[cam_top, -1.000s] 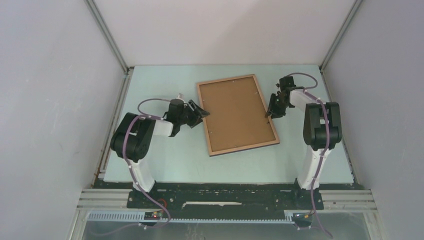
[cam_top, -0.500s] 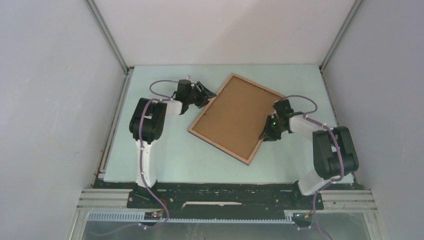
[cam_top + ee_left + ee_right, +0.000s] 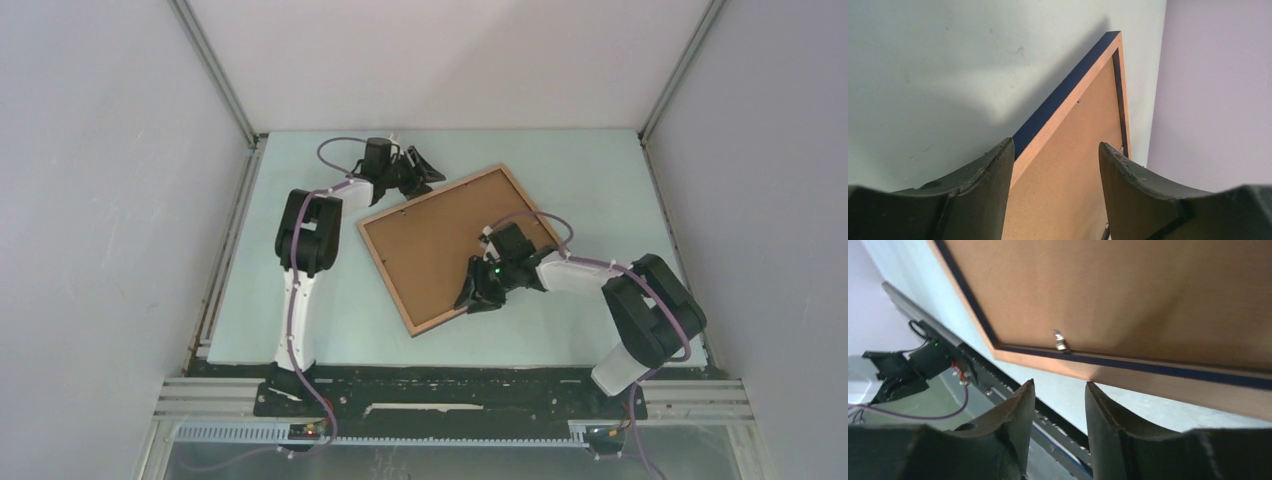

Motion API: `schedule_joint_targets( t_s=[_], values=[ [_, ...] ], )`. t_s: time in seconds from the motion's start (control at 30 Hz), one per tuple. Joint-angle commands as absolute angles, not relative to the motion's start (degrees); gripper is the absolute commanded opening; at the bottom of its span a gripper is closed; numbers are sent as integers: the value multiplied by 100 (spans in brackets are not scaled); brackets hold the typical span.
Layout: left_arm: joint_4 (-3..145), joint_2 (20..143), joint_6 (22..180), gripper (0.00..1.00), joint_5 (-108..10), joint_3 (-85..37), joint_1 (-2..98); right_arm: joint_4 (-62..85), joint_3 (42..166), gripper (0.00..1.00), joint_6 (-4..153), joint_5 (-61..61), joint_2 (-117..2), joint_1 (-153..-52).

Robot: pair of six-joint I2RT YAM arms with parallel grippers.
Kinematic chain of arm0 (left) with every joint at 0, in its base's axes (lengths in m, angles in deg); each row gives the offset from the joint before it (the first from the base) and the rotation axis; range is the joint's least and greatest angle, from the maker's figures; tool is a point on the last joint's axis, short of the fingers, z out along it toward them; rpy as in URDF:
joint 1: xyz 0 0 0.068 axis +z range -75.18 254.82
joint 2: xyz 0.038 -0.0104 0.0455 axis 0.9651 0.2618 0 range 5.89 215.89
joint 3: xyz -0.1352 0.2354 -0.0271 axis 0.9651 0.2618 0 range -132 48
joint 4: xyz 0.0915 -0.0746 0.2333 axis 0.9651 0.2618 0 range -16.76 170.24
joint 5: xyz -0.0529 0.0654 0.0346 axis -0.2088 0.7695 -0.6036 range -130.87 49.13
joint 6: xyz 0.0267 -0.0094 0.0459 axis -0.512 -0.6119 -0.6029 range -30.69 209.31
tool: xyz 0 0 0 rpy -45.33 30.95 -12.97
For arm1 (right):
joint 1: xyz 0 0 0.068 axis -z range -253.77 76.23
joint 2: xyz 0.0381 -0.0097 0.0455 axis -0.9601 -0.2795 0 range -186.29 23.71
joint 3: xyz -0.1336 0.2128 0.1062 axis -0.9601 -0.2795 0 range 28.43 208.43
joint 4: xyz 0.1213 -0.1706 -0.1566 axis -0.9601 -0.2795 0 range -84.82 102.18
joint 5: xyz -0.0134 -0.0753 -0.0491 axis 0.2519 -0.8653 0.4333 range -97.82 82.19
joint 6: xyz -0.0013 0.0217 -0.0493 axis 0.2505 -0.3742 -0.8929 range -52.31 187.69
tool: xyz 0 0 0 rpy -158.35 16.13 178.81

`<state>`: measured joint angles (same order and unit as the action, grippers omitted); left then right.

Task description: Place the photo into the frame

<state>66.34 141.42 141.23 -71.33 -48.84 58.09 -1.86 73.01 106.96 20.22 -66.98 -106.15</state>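
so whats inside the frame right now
A plain brown backing board fills the frame, whose wood-edged back faces up, with a small metal clip at one inner edge. No photo shows; whatever lies beneath the board is covered.

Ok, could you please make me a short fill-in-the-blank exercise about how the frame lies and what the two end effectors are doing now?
1. The frame lies on the table with its ___ backing board facing up.
2. The left end effector is at the frame's far edge, and its jaws stand ___.
3. The right end effector, at the frame's near edge, holds ___.

Missing words: brown; open; nothing.
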Motion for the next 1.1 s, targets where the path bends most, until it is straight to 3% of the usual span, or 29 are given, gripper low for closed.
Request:
schedule_joint_targets(
  t_s=[0.0, 0.1, 0.3, 0.47, 0.67, 0.9, 1.07],
  values=[
    [6772, 14230, 14098, 64, -8043, -5219, 5681, 1096, 7563, 54, 11312, 2372, -6883, -11021],
    [6770, 14246, 14063, 64, -8207, -5286, 5680, 1421, 7576, 61, 11435, 2362, -6947, -11281],
    [6705, 14024, 14009, 65, -8240, -5129, 5714, 1450, 7894, 64, 11365, 2530, -7236, -11566],
    [7592, 13144, 13206, 69, -7811, -5143, 5958, 381, 7914, 72, 10507, 1954, -6505, -11640],
    [9186, 11800, 12049, 83, -6589, -5217, 6032, -1024, 7886, 78, 9674, 1095, -5336, -11449],
    [9716, 9994, 11528, 82, -5874, -3851, 5686, -1913, 7633, 81, 9741, 386, -3999, -10239],
    [9856, 8782, 10810, 81, -5473, -2308, 4638, -2406, 7401, 81, 9577, 79, -3543, -8835]
  ],
)
